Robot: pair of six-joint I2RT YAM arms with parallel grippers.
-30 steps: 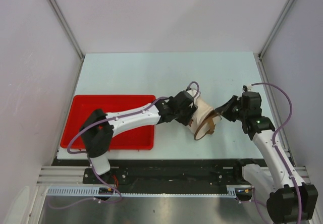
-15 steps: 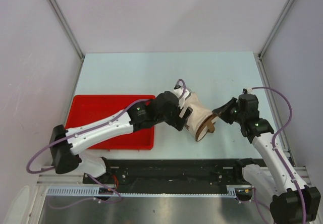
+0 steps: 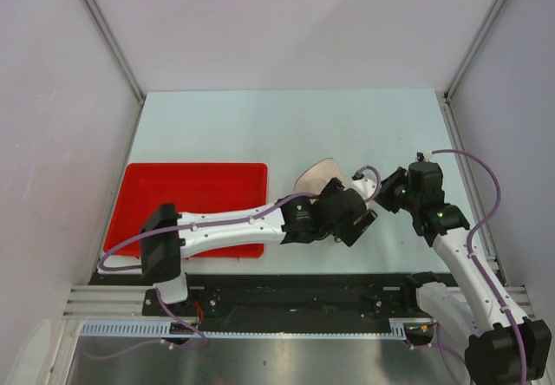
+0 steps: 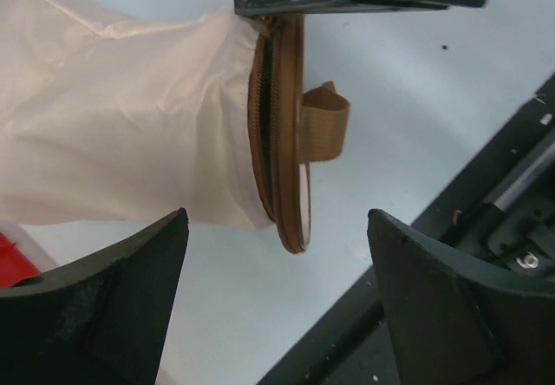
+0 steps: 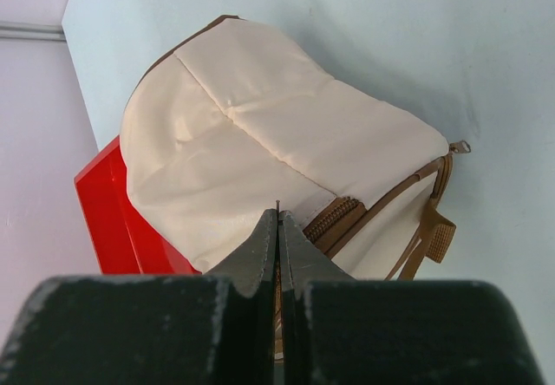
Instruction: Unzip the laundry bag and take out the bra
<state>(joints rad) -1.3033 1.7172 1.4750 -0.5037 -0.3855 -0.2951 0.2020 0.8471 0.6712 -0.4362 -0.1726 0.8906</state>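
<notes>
While right claw [image 5: 277, 229] sits shut against the laundry bag [image 5: 260, 133] near red tray [image 3: 195, 185], left claw [image 4: 276, 220] gapes wide.

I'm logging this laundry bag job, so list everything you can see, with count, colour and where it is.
laundry bag: one, cream fabric with a brown rim, lying on its side mid-table
tray: one, red, left of the bag
table: one, pale, under everything
bra: none visible
left hand: one, black, open, fingers either side of the bag's rim
right hand: one, black, shut on the bag's rim
</notes>
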